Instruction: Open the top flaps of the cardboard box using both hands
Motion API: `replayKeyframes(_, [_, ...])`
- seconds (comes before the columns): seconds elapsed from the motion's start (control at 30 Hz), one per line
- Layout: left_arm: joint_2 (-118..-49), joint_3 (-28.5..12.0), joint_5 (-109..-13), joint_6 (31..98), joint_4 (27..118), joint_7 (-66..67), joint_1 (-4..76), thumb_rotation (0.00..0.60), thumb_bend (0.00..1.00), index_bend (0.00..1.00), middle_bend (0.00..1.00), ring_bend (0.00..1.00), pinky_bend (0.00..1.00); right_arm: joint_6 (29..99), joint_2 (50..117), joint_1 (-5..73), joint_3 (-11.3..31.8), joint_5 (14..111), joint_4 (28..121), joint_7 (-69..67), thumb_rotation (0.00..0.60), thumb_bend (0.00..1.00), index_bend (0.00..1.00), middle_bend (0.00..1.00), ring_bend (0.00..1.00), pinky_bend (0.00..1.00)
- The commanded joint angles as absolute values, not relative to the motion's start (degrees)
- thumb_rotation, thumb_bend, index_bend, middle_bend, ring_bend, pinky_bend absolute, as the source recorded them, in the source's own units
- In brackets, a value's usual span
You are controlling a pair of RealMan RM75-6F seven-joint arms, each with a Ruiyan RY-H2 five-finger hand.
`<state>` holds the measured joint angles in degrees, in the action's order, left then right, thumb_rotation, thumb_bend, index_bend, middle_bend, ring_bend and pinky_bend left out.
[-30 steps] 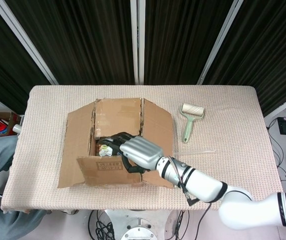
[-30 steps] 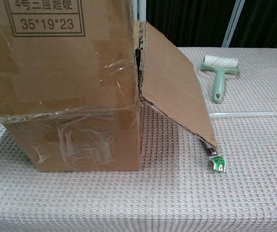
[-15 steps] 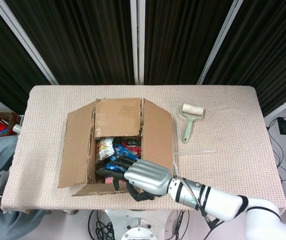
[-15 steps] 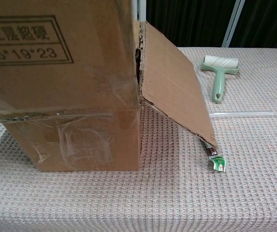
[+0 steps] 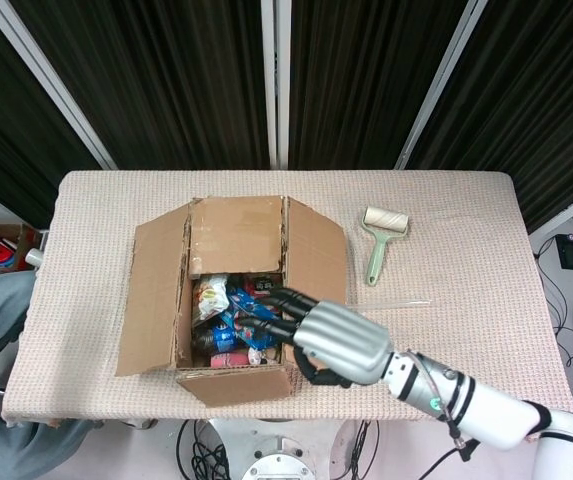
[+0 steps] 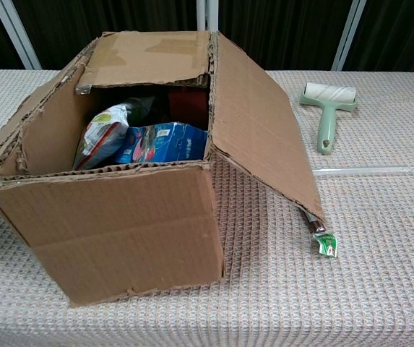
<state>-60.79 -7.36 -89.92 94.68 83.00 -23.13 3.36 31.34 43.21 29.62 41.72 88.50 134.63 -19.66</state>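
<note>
Head view is showing the cardboard box [image 5: 234,300] sitting mid-table with three top flaps splayed outward and the far one still folded in, so the opening is not looking finished yet, while the right hand [image 5: 324,338] is hovering over it, fingers spread, holding nothing.

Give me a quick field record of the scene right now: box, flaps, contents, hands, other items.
box: cardboard box on the table, top partly open
flaps: three folded outward, far flap still folded in; near flap hangs down the front
contents: snack packets visible inside
right hand: right hand above the box's near right corner, fingers spread, holding nothing
left hand: not in view
other items: lint roller and a clear rod right of the box
</note>
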Motion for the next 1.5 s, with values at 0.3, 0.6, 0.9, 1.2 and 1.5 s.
replayKeyframes(0.3, [-61.29,-14.57,-97.46,84.92,103.42,-8.38,19.72,0.6,0.0,0.03,0.08,0.09,0.21,73.68,46.87,6.51,30.64,86.09,124.05,13.4,0.6,0.37,0.0,0.0,0.0,0.0])
replayKeyframes(0.6, [-71.64,-17.68,-92.55,71.12,104.54,2.89,33.0,0.6,0.0,0.03,0.07,0.09,0.21,82.94,43.24,-0.14,24.71,89.25,115.1,-5.86,0.6,0.37,0.0,0.0,0.0,0.0])
replayKeyframes(0.9, [-85.66,-18.34,-89.28,66.62,88.26,10.66,41.86,0.6,0.0,0.04,0.04,0.06,0.18,88.07,40.25,-2.11,22.04,88.8,110.08,-16.62,0.6,0.39,0.0,0.0,0.0,0.0])
replayKeyframes(1.2, [-90.3,-16.14,-86.27,63.96,80.07,10.77,44.42,0.6,0.01,0.04,0.04,0.05,0.18,88.24,40.75,-0.47,20.26,86.65,105.6,-22.44,0.6,0.39,0.0,0.0,0.0,0.0])
replayKeyframes(1.5, [-93.83,-13.63,-88.33,65.08,72.87,11.35,46.21,0.6,0.01,0.03,0.03,0.05,0.17,87.21,42.08,1.83,18.56,85.79,103.81,-22.94,0.6,0.4,0.0,0.0,0.0,0.0])
